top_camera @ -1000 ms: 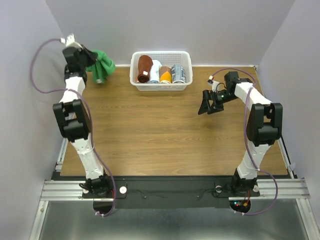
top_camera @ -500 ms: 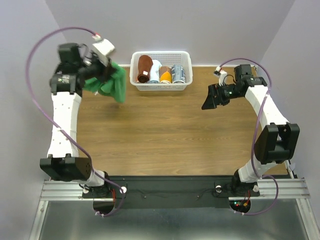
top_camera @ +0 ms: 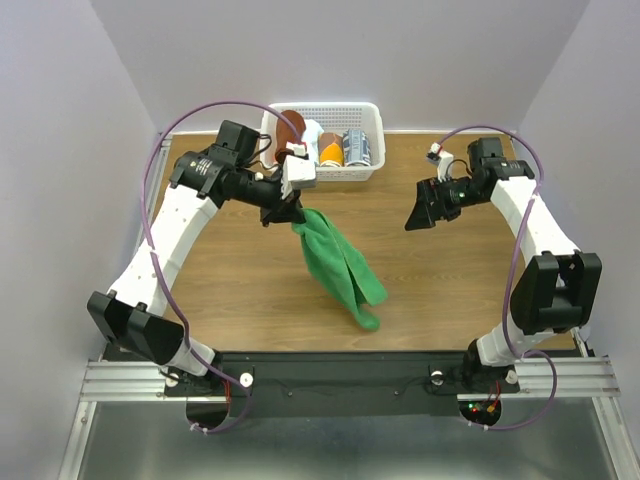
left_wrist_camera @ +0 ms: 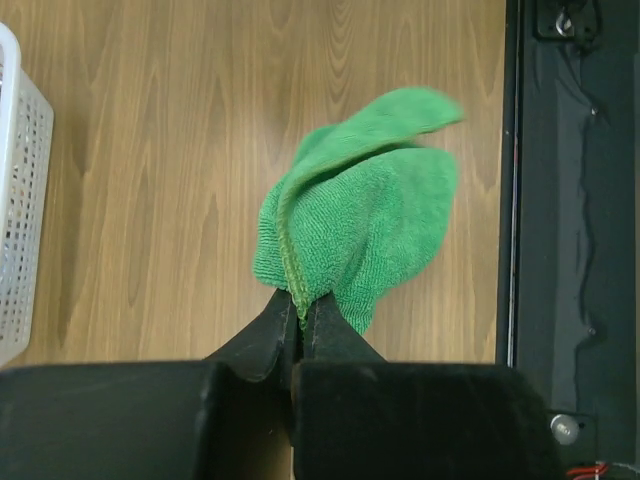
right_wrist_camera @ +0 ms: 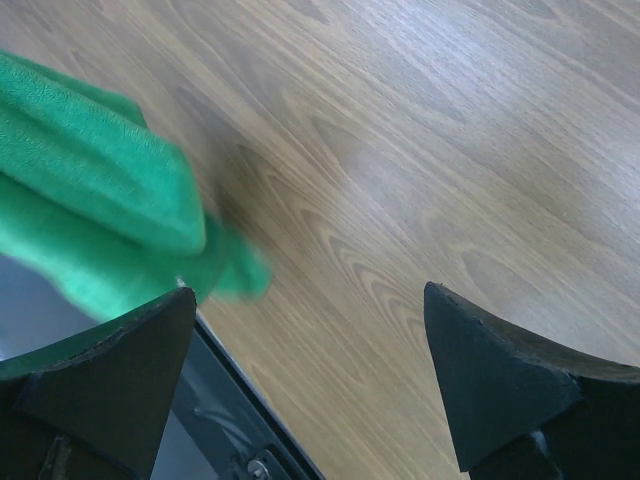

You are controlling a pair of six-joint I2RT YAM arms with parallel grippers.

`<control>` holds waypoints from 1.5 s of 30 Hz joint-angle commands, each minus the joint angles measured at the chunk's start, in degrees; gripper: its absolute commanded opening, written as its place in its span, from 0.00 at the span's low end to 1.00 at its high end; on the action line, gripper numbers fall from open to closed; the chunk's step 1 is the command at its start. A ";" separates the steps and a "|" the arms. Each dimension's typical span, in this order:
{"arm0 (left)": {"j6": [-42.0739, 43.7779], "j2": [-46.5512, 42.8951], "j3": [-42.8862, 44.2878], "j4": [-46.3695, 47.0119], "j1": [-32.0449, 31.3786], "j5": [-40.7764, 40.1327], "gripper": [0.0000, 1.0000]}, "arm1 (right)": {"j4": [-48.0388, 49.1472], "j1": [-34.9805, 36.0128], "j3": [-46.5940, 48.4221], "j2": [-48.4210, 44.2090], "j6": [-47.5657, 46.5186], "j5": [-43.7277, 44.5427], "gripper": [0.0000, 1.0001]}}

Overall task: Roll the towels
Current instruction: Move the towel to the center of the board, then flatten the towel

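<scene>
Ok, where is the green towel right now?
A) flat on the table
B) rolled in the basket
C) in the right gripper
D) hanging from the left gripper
D: the left gripper is pinched shut on the green towel, which hangs from it; the right gripper is open and empty.

Bright green towel (top_camera: 340, 265), white basket (top_camera: 350, 172), wood-grain table (top_camera: 250, 270)

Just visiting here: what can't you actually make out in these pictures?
Top view: the left arm's wrist covers the near end of the reddish-brown towel in the basket.
Top view: unclear whether the green towel touches the table.
Right wrist view: green towel blurred, cut off by the left edge.
Left wrist view: only a basket corner shows, at the left edge; the towel's gripped corner hides between the shut left jaws.
</scene>
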 commanded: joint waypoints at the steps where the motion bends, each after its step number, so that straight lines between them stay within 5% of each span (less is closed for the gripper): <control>1: -9.57 -0.40 0.45 6.91 0.54 2.33 0.00 | -1.10 -0.42 -0.33 -2.73 -1.61 0.80 1.00; 4: -11.89 -0.49 -9.63 14.04 0.63 0.30 0.00 | -1.45 -0.51 -1.12 -1.51 -2.13 0.45 1.00; 7: -13.03 0.21 -19.21 17.56 0.81 -4.87 0.13 | -2.77 -0.51 -2.43 -0.72 -3.80 -1.65 0.96; 11: -13.99 0.91 -28.47 23.63 4.05 -9.63 0.48 | -2.60 1.85 -5.51 -0.27 -5.04 -3.50 0.82; 15: -15.66 0.91 -28.58 26.46 12.04 -7.54 0.66 | 1.95 10.10 -7.88 0.25 -2.41 0.43 0.76; 23: -15.49 3.37 -23.74 21.27 26.90 -2.34 0.67 | 14.53 29.96 -8.07 6.83 5.42 12.58 0.73; 26: -14.96 2.67 -24.79 22.05 27.61 -3.22 0.69 | 15.77 34.27 -6.05 11.04 8.66 14.07 0.82; 27: -14.87 2.50 -25.05 22.58 27.61 -3.39 0.78 | 15.95 35.25 -5.78 11.94 8.85 14.60 0.83; 28: -14.87 1.97 -25.49 23.11 27.61 -3.40 0.98 | 16.30 36.22 -5.60 12.81 9.11 16.86 0.84; 32: -14.79 0.48 -28.03 29.41 27.09 -0.85 0.99 | 18.32 38.16 -8.06 14.75 10.34 19.96 0.85; 34: -14.70 -0.31 -29.27 32.68 25.17 -0.76 0.99 | 18.76 38.08 -9.82 14.93 10.17 19.61 0.75; 37: -16.36 0.21 -31.03 40.66 20.36 -2.86 0.99 | 18.94 38.16 -11.66 13.09 9.82 17.25 0.36; 38: -18.19 1.34 -31.03 42.08 19.36 -3.91 0.99 | 18.85 38.08 -12.54 11.26 9.47 17.06 0.10; 39: -18.21 1.35 -31.03 43.14 18.57 -3.92 0.99 | 18.85 37.90 -12.89 11.24 9.55 17.06 0.01; 44: -21.99 6.18 -30.51 49.90 12.33 -7.95 0.93 | 17.97 33.60 -16.32 -1.46 9.82 17.15 0.01; 45: -23.04 8.36 -29.90 53.66 6.58 -11.27 0.93 | 15.18 30.29 -17.54 -7.85 7.99 19.85 0.01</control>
